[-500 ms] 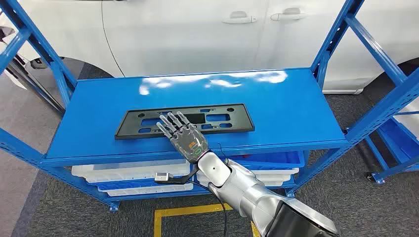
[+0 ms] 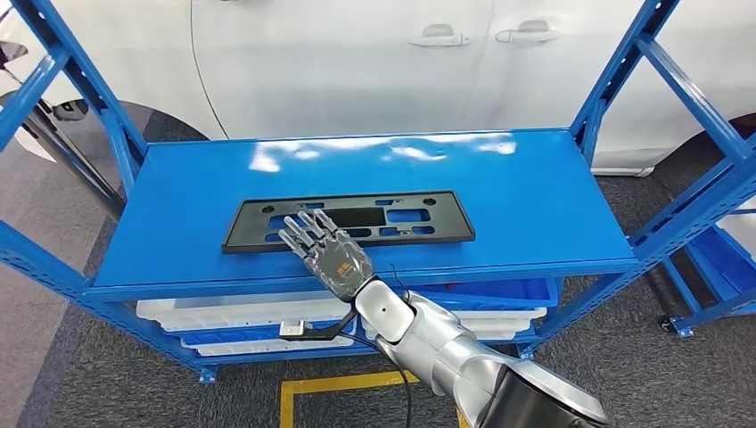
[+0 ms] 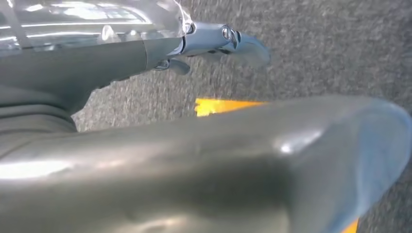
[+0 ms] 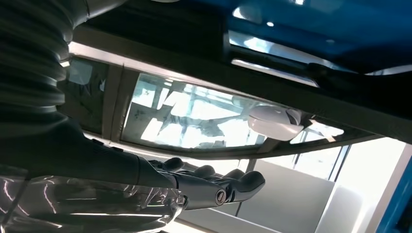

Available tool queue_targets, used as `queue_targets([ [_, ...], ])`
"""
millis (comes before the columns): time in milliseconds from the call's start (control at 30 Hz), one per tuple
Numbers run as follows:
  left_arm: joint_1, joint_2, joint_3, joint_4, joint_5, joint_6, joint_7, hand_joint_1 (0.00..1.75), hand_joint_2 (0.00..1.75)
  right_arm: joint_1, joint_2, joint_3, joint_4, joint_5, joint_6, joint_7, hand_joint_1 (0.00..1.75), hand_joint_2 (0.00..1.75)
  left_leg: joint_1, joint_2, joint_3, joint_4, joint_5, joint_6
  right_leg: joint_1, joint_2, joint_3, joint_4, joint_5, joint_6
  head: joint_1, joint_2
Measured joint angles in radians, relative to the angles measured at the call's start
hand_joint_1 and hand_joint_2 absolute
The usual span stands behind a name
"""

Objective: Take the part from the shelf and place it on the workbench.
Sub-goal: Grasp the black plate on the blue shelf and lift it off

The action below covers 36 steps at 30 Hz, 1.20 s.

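Note:
A flat black rectangular frame part (image 2: 401,218) with several cut-outs lies on the top board of the blue shelf (image 2: 535,196), towards its front left. My right hand (image 2: 328,252) reaches in from below with its fingers straight and spread. They lie over the part's near edge at its left half, and nothing is gripped. In the right wrist view the same hand (image 4: 209,187) shows its fingers stretched out side by side. My left hand (image 3: 214,39) hangs over the grey floor with a finger straight and nothing in it.
White bins (image 2: 223,312) sit on the lower shelf level. A white car (image 2: 357,62) stands close behind the shelf. Blue uprights (image 2: 686,98) flank the board on both sides. Yellow tape (image 2: 339,383) marks the grey floor in front.
The whole picture has shifted a little to the right, so the camera moved. My right hand stays over the part's near edge, slightly further left along it.

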Motion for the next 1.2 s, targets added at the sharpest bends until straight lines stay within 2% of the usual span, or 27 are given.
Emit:
queue_targets([
  [33, -0.001, 0.000, -0.002, 0.000, 0.000, 0.000, -0.001, 0.00, 0.00, 0.000, 0.000, 0.000, 0.000, 0.000, 0.000, 0.001, 0.00, 1.75, 0.000, 0.000, 0.002, -0.002, 0.000, 0.006, -0.001, 0.000, -0.020, 0.043, -0.025, 0.004, 0.000, 0.000],
  [100, -0.003, 0.001, -0.004, 0.000, 0.000, -0.001, -0.004, 0.00, 0.00, 0.001, 0.000, 0.000, 0.001, 0.000, 0.000, 0.003, 0.00, 1.75, -0.002, 0.001, 0.002, -0.002, -0.003, 0.013, -0.002, -0.001, -0.090, 0.181, -0.085, 0.008, 0.000, 0.000],
  [133, -0.004, 0.001, -0.005, 0.000, 0.000, -0.002, -0.005, 0.00, 0.00, 0.003, -0.001, 0.000, 0.002, 0.000, 0.000, 0.003, 0.00, 1.75, -0.004, 0.001, 0.002, -0.001, -0.004, 0.014, -0.002, -0.001, -0.122, 0.239, -0.101, 0.009, 0.000, 0.000],
  [167, -0.003, 0.001, -0.005, 0.000, 0.001, -0.002, -0.006, 0.00, 0.00, 0.005, -0.001, 0.000, 0.003, 0.000, 0.000, 0.004, 0.00, 1.75, -0.005, 0.001, 0.003, 0.000, -0.006, 0.015, -0.002, -0.001, -0.140, 0.266, -0.099, 0.009, 0.000, 0.000],
  [200, -0.002, 0.001, -0.005, 0.000, 0.001, -0.003, -0.006, 0.00, 0.00, 0.005, -0.001, 0.000, 0.004, 0.000, 0.000, 0.005, 0.00, 1.75, -0.006, 0.000, 0.006, 0.000, -0.008, 0.015, -0.002, -0.001, -0.136, 0.250, -0.077, 0.006, 0.000, 0.000],
  [233, -0.002, 0.001, -0.006, 0.000, 0.002, -0.003, -0.007, 0.00, 0.00, 0.005, -0.001, 0.000, 0.005, 0.000, 0.000, 0.005, 0.00, 1.75, -0.007, 0.000, 0.010, 0.001, -0.010, 0.014, -0.001, -0.001, -0.114, 0.197, -0.040, 0.002, 0.000, 0.000],
  [267, -0.001, 0.000, -0.006, 0.000, 0.002, -0.003, -0.007, 0.00, 0.00, 0.003, -0.001, -0.002, 0.005, -0.001, 0.000, 0.005, 0.00, 1.75, -0.007, -0.001, 0.015, 0.001, -0.014, 0.012, 0.001, -0.001, -0.080, 0.121, -0.003, -0.005, 0.000, 0.000],
  [300, -0.001, 0.000, -0.006, 0.000, 0.003, -0.003, -0.008, 0.00, 0.00, 0.002, -0.001, -0.003, 0.006, -0.002, 0.000, 0.005, 0.00, 1.75, -0.009, -0.001, 0.018, 0.002, -0.018, 0.008, 0.004, -0.001, -0.048, 0.051, 0.024, -0.012, 0.000, 0.000],
  [333, 0.000, 0.000, -0.006, 0.000, 0.004, -0.002, -0.008, 0.00, 0.00, 0.000, 0.000, -0.005, 0.006, -0.003, 0.000, 0.005, 0.00, 1.75, -0.010, -0.001, 0.021, 0.001, -0.021, 0.004, 0.007, -0.002, -0.025, 0.003, 0.038, -0.017, 0.000, 0.000],
  [400, 0.000, 0.000, -0.006, 0.000, 0.007, -0.002, -0.010, 0.00, 0.00, -0.003, 0.000, -0.009, 0.008, -0.004, 0.000, 0.005, 0.00, 1.75, -0.012, -0.001, 0.025, -0.001, -0.026, -0.006, 0.012, -0.001, -0.011, -0.024, 0.035, -0.025, 0.000, 0.000],
  [500, 0.001, 0.002, -0.006, 0.000, 0.009, -0.002, -0.014, 0.00, 0.00, -0.005, 0.002, -0.020, 0.009, -0.005, 0.000, 0.005, 0.00, 1.75, -0.012, 0.001, 0.029, 0.014, -0.042, -0.021, 0.004, 0.000, 0.009, -0.039, 0.032, -0.039, 0.000, 0.000],
  [533, 0.001, 0.003, -0.006, 0.000, 0.009, -0.002, -0.015, 0.00, 0.00, -0.007, 0.003, -0.023, 0.009, -0.006, 0.000, 0.006, 0.00, 1.75, -0.012, 0.002, 0.014, 0.050, -0.059, -0.026, 0.000, -0.001, 0.019, -0.045, 0.030, -0.044, 0.000, 0.000],
  [600, 0.003, 0.003, -0.006, 0.000, 0.010, -0.001, -0.016, 0.00, 0.00, -0.008, 0.004, -0.029, 0.010, -0.005, 0.000, 0.006, 0.00, 1.75, -0.008, 0.002, -0.053, 0.175, -0.106, -0.033, 0.000, -0.003, 0.032, -0.047, 0.021, -0.051, 0.000, 0.000],
  [633, 0.005, 0.003, -0.006, 0.000, 0.010, -0.001, -0.016, 0.00, 0.00, -0.007, 0.005, -0.031, 0.010, -0.005, 0.000, 0.006, 0.00, 1.75, -0.007, 0.002, -0.091, 0.236, -0.121, -0.037, 0.001, -0.003, 0.038, -0.047, 0.016, -0.052, 0.000, 0.000],
  [667, 0.007, 0.003, -0.006, 0.000, 0.011, -0.001, -0.016, 0.00, 0.00, -0.005, 0.005, -0.033, 0.011, -0.004, 0.000, 0.005, 0.00, 1.75, -0.006, 0.002, -0.118, 0.270, -0.120, -0.039, 0.002, -0.002, 0.044, -0.047, 0.010, -0.052, 0.000, 0.000],
  [700, 0.009, 0.004, -0.006, 0.000, 0.011, -0.001, -0.017, 0.00, 0.00, -0.004, 0.005, -0.036, 0.011, -0.004, 0.000, 0.005, 0.00, 1.75, -0.005, 0.002, -0.127, 0.267, -0.099, -0.040, 0.002, -0.001, 0.052, -0.046, 0.003, -0.051, 0.000, 0.000],
  [733, 0.009, 0.005, -0.006, 0.000, 0.012, -0.001, -0.017, 0.00, 0.00, -0.003, 0.005, -0.038, 0.011, -0.004, 0.000, 0.004, 0.00, 1.75, -0.005, 0.003, -0.115, 0.222, -0.058, -0.040, 0.002, -0.001, 0.062, -0.046, -0.004, -0.050, 0.000, 0.000],
  [767, 0.009, 0.005, -0.006, 0.000, 0.012, -0.001, -0.017, 0.00, 0.00, -0.002, 0.005, -0.041, 0.011, -0.003, 0.000, 0.002, 0.00, 1.75, -0.004, 0.003, -0.090, 0.151, -0.011, -0.039, 0.001, 0.000, 0.073, -0.045, -0.012, -0.046, 0.000, 0.000],
  [800, 0.009, 0.006, -0.006, 0.000, 0.012, -0.001, -0.017, 0.00, 0.00, -0.003, 0.005, -0.044, 0.011, -0.003, 0.000, 0.000, 0.00, 1.75, -0.005, 0.004, -0.062, 0.086, 0.023, -0.036, 0.003, 0.000, 0.081, -0.043, -0.020, -0.042, 0.000, 0.000],
  [833, 0.008, 0.006, -0.006, 0.000, 0.012, 0.000, -0.018, 0.00, 0.00, -0.003, 0.006, -0.047, 0.011, -0.003, 0.000, -0.002, 0.00, 1.75, -0.007, 0.004, -0.039, 0.035, 0.040, -0.031, 0.005, 0.000, 0.086, -0.041, -0.027, -0.037, 0.000, 0.000],
  [900, 0.008, 0.007, -0.006, 0.000, 0.013, 0.001, -0.020, 0.00, 0.00, -0.003, 0.006, -0.050, 0.011, -0.002, 0.000, -0.005, 0.00, 1.75, -0.011, 0.002, -0.025, 0.007, 0.034, -0.019, 0.008, 0.001, 0.086, -0.041, -0.032, -0.027, 0.000, 0.000],
  [967, 0.009, 0.007, -0.006, 0.000, 0.014, 0.001, -0.023, 0.00, 0.00, -0.004, 0.006, -0.051, 0.011, -0.001, 0.000, -0.005, 0.86, 1.75, -0.009, 0.001, -0.023, 0.001, 0.029, -0.006, 0.007, 0.000, 0.086, -0.040, -0.039, -0.017, 0.000, 0.000],
  [1033, 0.009, 0.007, -0.006, 0.000, 0.017, 0.001, -0.025, 0.00, 0.00, -0.008, 0.007, -0.051, 0.014, -0.001, 0.001, -0.005, 1.74, 1.75, -0.006, 0.001, -0.017, -0.006, 0.026, 0.005, 0.005, -0.001, 0.065, 0.006, -0.068, -0.007, 0.000, 0.000],
  [1067, 0.008, 0.007, -0.006, 0.000, 0.018, 0.001, -0.027, 0.00, 0.00, -0.009, 0.008, -0.051, 0.020, -0.002, 0.005, -0.005, 1.75, 1.75, -0.005, 0.002, -0.015, -0.007, 0.024, 0.010, 0.004, -0.001, 0.035, 0.063, -0.094, -0.003, 0.000, 0.000],
  [1133, 0.007, 0.007, -0.006, 0.000, 0.021, 0.002, -0.029, 0.00, 0.00, -0.011, 0.009, -0.051, 0.037, -0.005, 0.026, -0.004, 1.75, 1.75, -0.007, 0.002, -0.013, -0.008, 0.020, 0.015, 0.001, -0.001, -0.049, 0.206, -0.144, 0.001, 0.000, 0.000],
  [1167, 0.008, 0.008, -0.006, 0.000, 0.022, 0.002, -0.030, 0.00, 0.00, -0.011, 0.009, -0.051, 0.046, -0.007, 0.040, -0.004, 1.75, 1.75, -0.007, 0.002, -0.011, -0.007, 0.018, 0.017, 0.001, -0.001, -0.082, 0.253, -0.149, 0.002, 0.000, 0.000],
  [1200, 0.009, 0.008, -0.006, 0.000, 0.023, 0.002, -0.032, 0.00, 0.00, -0.011, 0.009, -0.051, 0.054, -0.008, 0.052, -0.004, 1.75, 1.75, -0.007, 0.001, -0.008, -0.007, 0.016, 0.017, 0.000, -0.001, -0.097, 0.263, -0.134, 0.001, 0.000, 0.000],
])
